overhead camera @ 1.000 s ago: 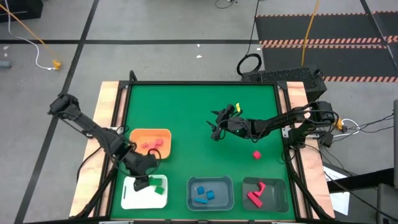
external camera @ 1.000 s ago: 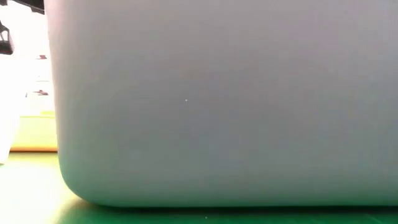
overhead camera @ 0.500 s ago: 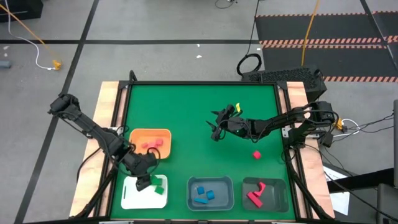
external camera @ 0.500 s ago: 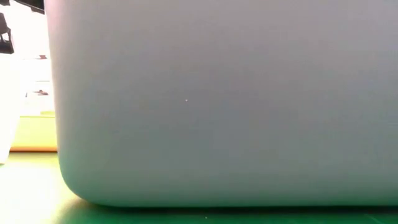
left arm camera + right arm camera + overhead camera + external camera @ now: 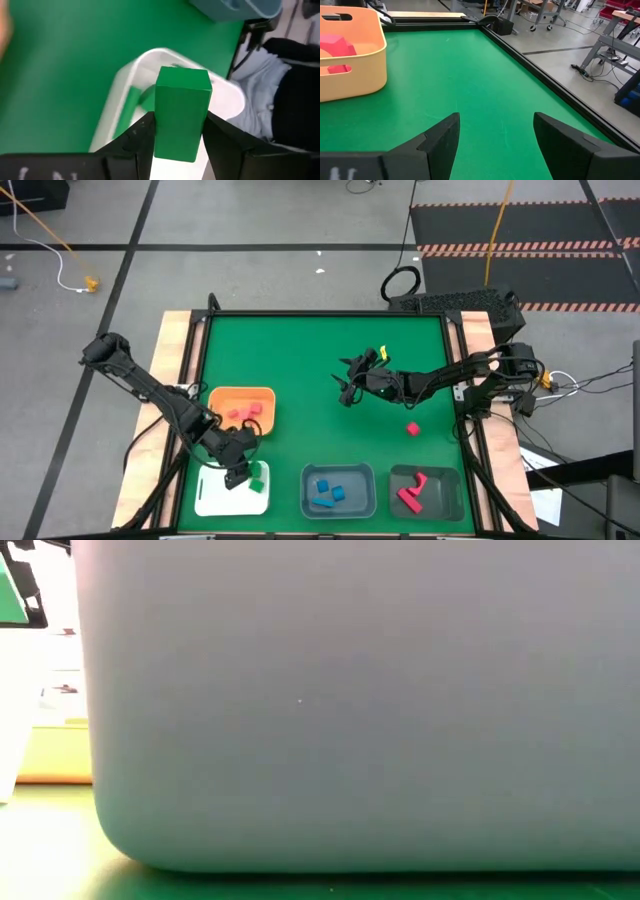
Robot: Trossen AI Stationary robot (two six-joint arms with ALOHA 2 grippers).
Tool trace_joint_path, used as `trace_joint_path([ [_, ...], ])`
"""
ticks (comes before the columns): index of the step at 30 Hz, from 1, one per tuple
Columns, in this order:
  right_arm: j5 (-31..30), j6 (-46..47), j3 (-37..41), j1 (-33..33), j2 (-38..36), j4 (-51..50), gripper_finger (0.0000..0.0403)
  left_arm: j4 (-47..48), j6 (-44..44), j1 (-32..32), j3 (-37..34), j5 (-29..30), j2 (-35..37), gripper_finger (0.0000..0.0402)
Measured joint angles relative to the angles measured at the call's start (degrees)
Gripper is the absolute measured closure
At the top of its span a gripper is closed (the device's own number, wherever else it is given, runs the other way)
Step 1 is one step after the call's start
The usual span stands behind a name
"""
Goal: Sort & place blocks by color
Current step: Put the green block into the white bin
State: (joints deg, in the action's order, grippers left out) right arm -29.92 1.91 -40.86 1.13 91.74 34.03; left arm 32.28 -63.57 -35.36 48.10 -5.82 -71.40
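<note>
Green table [image 5: 300,350], left hand [image 5: 177,135] pinching solid green bar [image 5: 181,114]

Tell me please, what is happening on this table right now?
The robot is sorting small blocks into trays by colour. The left gripper is shut on a green block and holds it over the white tray, where other green pieces lie. The right gripper waits open above the middle of the green table. One red block lies loose on the table, outside the trays.
</note>
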Motion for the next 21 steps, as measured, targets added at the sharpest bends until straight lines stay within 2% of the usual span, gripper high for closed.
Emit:
trace_joint_path([
  [5,0.01,0.00,0.02,0.02,0.00,0.31,0.0158,-4.38,0.97,-2.80,0.02,-0.08,-1.98,0.0247],
  [14,0.01,0.00,0.02,0.00,0.00,0.41,0.0158,2.40,-2.99,-3.88,-0.02,1.81,-4.73,0.0246],
  [21,0.03,0.00,0.02,0.00,0.00,0.42,0.0158,1.23,-3.17,-3.85,-0.02,0.21,-6.58,0.0246],
])
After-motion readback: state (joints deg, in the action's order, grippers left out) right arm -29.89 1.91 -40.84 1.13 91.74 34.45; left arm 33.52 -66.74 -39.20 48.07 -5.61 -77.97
